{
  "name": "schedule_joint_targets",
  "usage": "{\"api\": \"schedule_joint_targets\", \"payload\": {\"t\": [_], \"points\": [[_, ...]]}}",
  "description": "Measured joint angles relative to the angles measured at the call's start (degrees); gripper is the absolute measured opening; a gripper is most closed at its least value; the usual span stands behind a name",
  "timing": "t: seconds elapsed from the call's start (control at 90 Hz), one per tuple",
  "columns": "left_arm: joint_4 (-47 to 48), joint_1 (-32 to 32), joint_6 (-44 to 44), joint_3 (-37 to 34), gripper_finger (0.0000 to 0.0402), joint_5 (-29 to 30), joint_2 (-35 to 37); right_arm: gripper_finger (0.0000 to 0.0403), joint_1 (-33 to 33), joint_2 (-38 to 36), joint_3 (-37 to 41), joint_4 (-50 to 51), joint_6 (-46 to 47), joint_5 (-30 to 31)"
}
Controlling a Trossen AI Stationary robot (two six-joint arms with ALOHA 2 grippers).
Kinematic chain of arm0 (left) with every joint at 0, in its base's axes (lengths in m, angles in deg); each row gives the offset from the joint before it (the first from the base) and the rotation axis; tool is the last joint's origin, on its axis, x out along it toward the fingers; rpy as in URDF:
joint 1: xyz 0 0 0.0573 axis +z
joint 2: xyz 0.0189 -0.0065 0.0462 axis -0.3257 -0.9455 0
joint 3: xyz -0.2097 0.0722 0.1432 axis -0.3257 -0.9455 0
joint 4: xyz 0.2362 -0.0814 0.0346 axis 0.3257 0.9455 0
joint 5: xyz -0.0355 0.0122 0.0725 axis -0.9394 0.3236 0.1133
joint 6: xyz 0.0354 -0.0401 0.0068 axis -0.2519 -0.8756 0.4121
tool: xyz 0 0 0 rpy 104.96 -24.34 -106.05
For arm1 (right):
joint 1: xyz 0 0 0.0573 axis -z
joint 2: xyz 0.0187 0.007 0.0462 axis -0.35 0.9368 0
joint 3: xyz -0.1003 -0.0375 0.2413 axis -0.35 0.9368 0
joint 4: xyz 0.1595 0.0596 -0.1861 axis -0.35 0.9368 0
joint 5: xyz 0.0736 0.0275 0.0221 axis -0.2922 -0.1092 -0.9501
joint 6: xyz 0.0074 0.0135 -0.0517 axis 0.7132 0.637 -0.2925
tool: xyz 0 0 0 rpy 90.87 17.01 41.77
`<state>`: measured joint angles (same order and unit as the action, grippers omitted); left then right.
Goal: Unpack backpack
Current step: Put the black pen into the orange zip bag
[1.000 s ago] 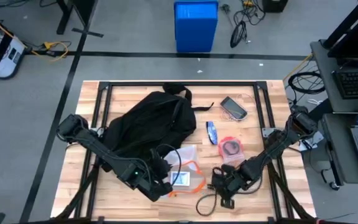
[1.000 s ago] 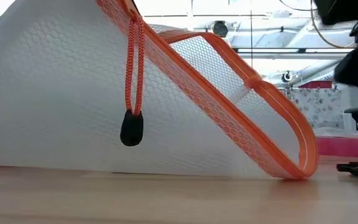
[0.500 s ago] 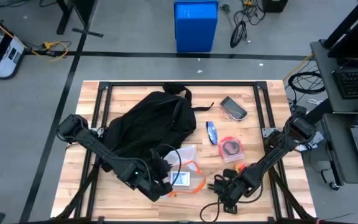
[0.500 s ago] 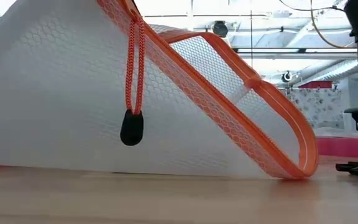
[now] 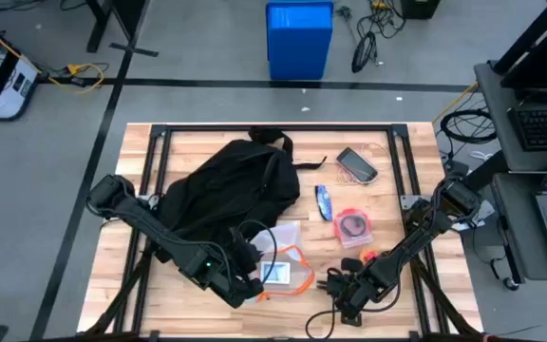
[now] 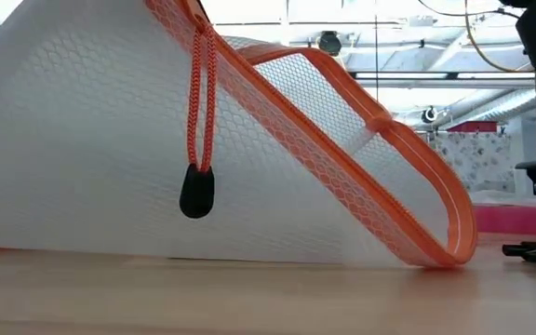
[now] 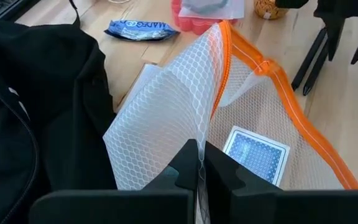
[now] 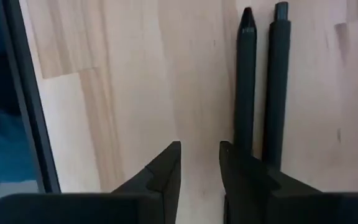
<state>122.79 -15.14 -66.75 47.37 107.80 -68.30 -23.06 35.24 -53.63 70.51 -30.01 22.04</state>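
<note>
The backpack (image 5: 226,195) lies on the left half of the wooden surface (image 5: 387,204), just behind the left pincer (image 5: 254,278), exactly where it lay half a second ago. The left pincer has not moved either: its fingers (image 7: 185,163) are pressed together on a fold of the white mesh pouch (image 7: 191,118) with orange trim, holding that edge lifted off the surface, and a blue patterned card (image 7: 255,154) shows through the mesh just beyond the fingertips. Past the pouch from this pincer lie a blue wrapped packet (image 7: 140,28) and a red case (image 5: 351,226). The right pincer (image 5: 343,293) sits low near the front edge of the surface, to the right of the pouch, almost unchanged since the frame before, having shifted only a touch. Its fingers (image 8: 166,168) are slightly spread with bare wood between them, gripping nothing, and two black pens (image 8: 261,87) lie side by side just beside one finger.
</note>
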Motion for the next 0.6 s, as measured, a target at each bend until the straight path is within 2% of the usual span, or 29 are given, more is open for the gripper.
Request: {"api": "schedule_joint_targets", "payload": {"t": [0.378, 0.6], "points": [[0.00, 0.00, 0.03, 0.01, 0.0000, 0.00, 0.00, 0.0096, 0.09, -0.21, -0.08, 1.19, -1.25, 0.29], [0.02, 0.04, 0.10, 0.00, 0.0000, 0.00, 0.00, 0.0096, 0.09, -0.69, -3.25, 4.62, -2.37, 1.61]]}}
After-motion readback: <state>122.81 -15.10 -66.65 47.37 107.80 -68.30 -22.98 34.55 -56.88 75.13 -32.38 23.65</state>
